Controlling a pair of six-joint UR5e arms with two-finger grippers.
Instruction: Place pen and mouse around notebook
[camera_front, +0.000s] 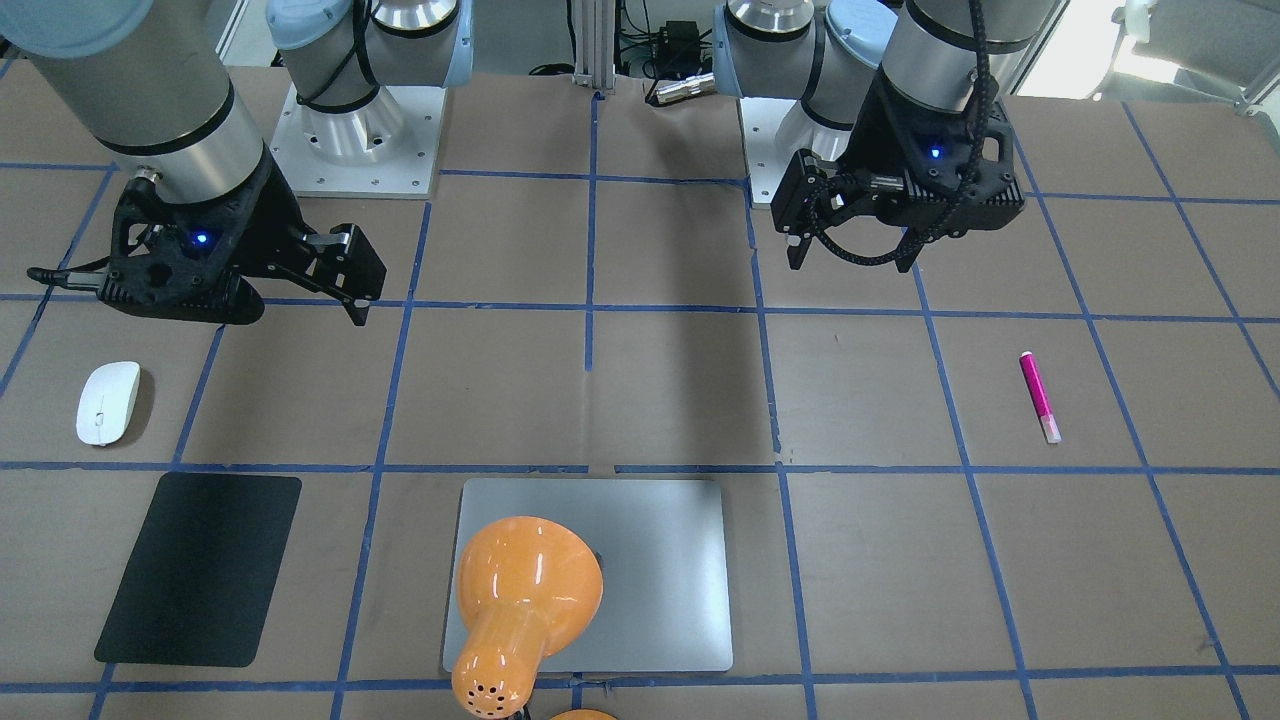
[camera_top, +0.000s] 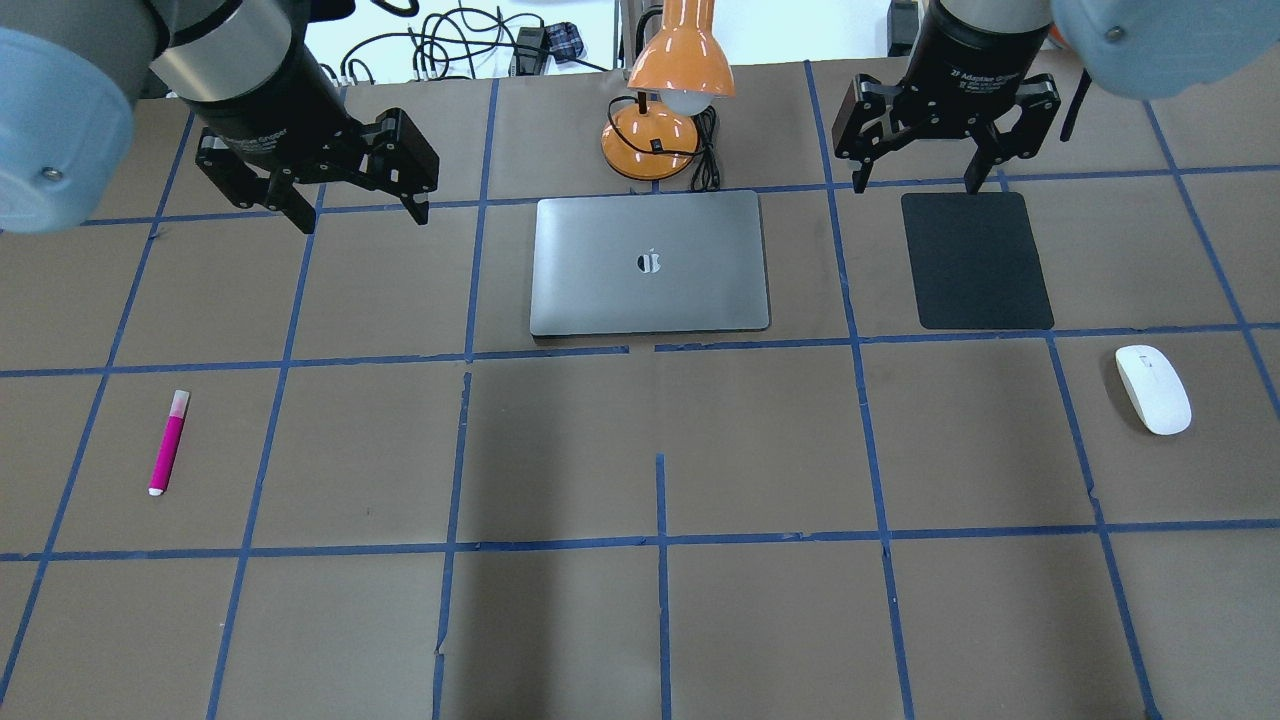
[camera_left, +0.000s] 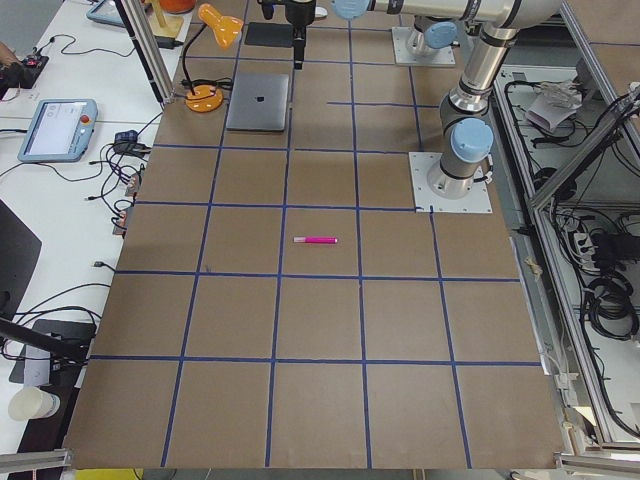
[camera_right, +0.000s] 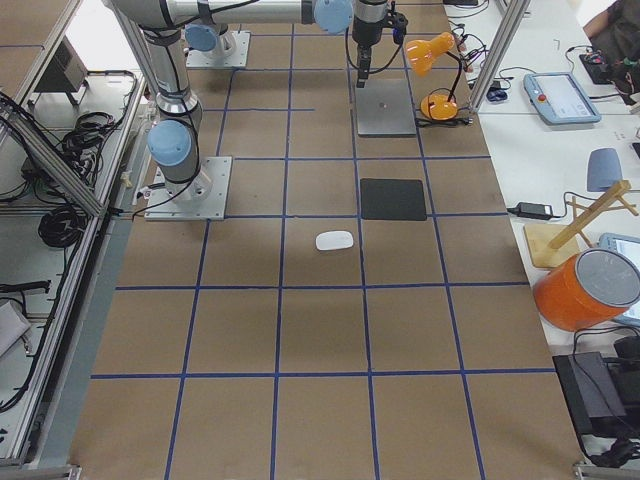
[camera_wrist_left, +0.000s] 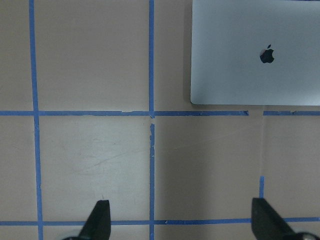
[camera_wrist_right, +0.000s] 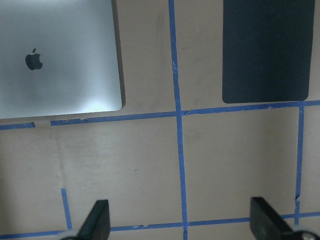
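While both arms hang above the brown, blue-taped surface (camera_top: 760, 450), neither one holds anything. The left claw (camera_top: 362, 212) is spread wide, its two black fingers well apart, and its wrist view shows bare surface between them, with a corner of the large flat silver-grey metal notebook (camera_top: 650, 262) ahead and to the right. The right claw (camera_top: 916, 186) is just as wide and just as empty. Its wrist view shows the notebook's other near corner on the left and a thin matte black rectangular mat (camera_top: 977, 260) on the right, with a tape line between them.

The notebook lies closed, with its dark logo upward, at the middle of the far side. An orange desk lamp (camera_top: 680, 60) stands just beyond its far edge. The slim magenta-pink pen (camera_top: 169, 443) lies flat on the robot's left, well apart from the notebook, its pale cap end pointing away from the robot. The small smooth white oval mouse (camera_top: 1153, 389) rests on the robot's right, near the mat's near corner without touching it, and well apart from the notebook.
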